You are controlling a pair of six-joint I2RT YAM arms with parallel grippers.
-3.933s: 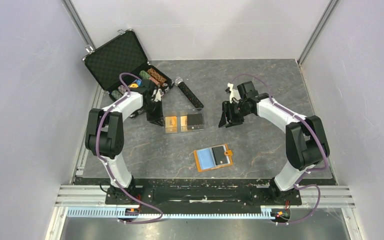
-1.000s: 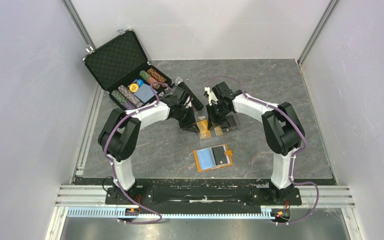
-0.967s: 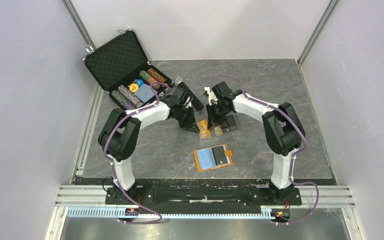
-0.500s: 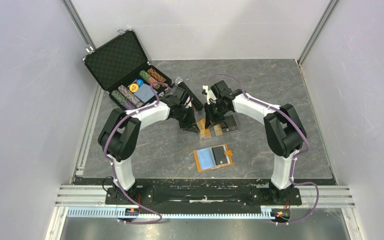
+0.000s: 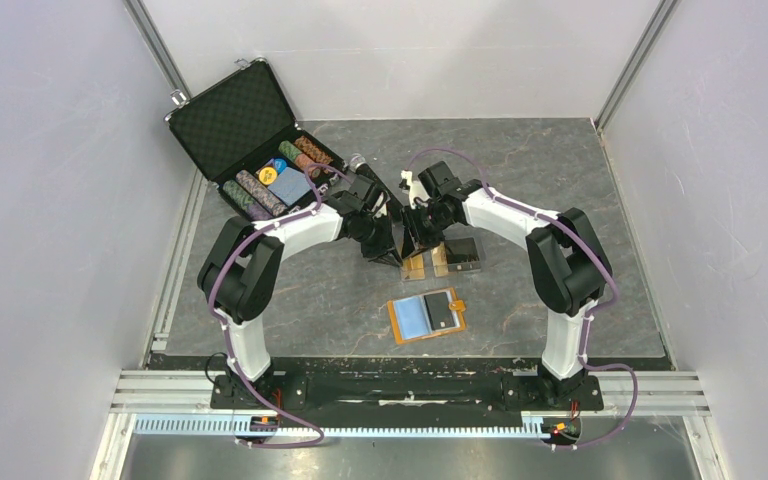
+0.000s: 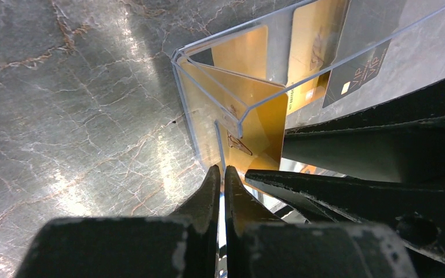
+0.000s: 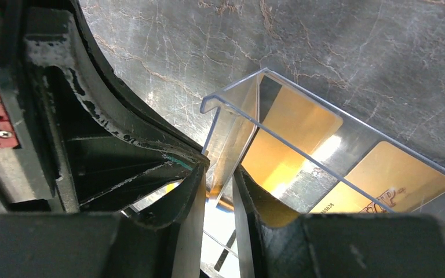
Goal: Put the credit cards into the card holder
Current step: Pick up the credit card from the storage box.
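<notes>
A clear plastic case (image 5: 440, 257) lies at mid-table with gold credit cards (image 6: 255, 116) and a black one (image 6: 359, 75) inside. My left gripper (image 6: 221, 169) is shut on a thin clear wall of that case, and a gold card stands tilted just beyond its tips. My right gripper (image 7: 219, 168) is open, its jaws a little apart with the case's clear edge (image 7: 232, 110) standing between them. Both grippers meet over the case's left end in the top view. The orange card holder (image 5: 427, 315) lies open nearer the arm bases, showing blue lining and a black card.
An open black foam-lined case (image 5: 260, 130) with rows of chips sits at the back left. A black rod (image 5: 358, 160) lies behind the left arm. Grey walls close in the table on three sides.
My right gripper has closed partway on the clear case's edge. The case's right part with the black card has settled flatter. The left gripper has stayed shut.
</notes>
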